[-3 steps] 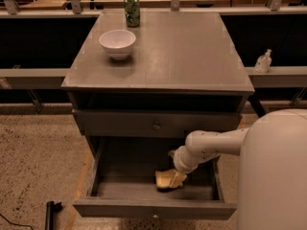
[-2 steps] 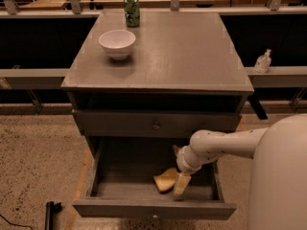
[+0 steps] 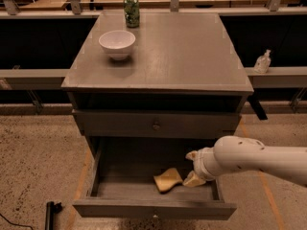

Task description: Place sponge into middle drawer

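Note:
The middle drawer (image 3: 153,208) is pulled out below the cabinet top. The pale-yellow sponge (image 3: 168,179) lies on the drawer floor, right of centre, slightly curled. My gripper (image 3: 192,167) is inside the drawer at its right side, on the end of the white arm coming in from the right. Its two fingers are spread apart, one above and one just right of the sponge, with nothing between them. The lower fingertip (image 3: 194,179) is next to the sponge's right edge; I cannot tell whether they touch.
The upper drawer with a round knob (image 3: 156,125) is shut. A white bowl (image 3: 117,43) and a green can (image 3: 131,11) stand on the cabinet top (image 3: 192,56). A small bottle (image 3: 262,61) sits on a ledge at the right. A dark object (image 3: 50,213) lies on the floor.
The sponge was at the gripper's fingers before; now it lies on the drawer floor and the gripper has drawn back to the right of it.

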Robot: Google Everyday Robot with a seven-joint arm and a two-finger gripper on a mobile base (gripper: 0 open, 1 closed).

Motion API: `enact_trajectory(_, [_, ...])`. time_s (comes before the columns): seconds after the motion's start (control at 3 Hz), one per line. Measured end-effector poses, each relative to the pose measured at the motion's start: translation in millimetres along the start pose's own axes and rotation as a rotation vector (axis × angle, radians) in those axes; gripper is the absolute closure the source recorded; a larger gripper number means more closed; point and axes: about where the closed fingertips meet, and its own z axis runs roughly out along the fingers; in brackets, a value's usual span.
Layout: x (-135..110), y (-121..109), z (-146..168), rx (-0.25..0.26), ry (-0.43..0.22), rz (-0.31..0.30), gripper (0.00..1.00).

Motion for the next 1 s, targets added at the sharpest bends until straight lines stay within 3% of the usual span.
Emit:
enact_trajectory(0.33, [-1.5, 22.4, -86.5, 0.152, 0.025, 0.039, 0.72])
enact_trajectory(0.67, [0.5, 39.2, -137.2, 0.259, 0.087, 0.021, 0.96])
enact_trajectory(1.0, [-12.5, 29.5, -165.4, 0.328, 0.089, 0.004, 0.92])
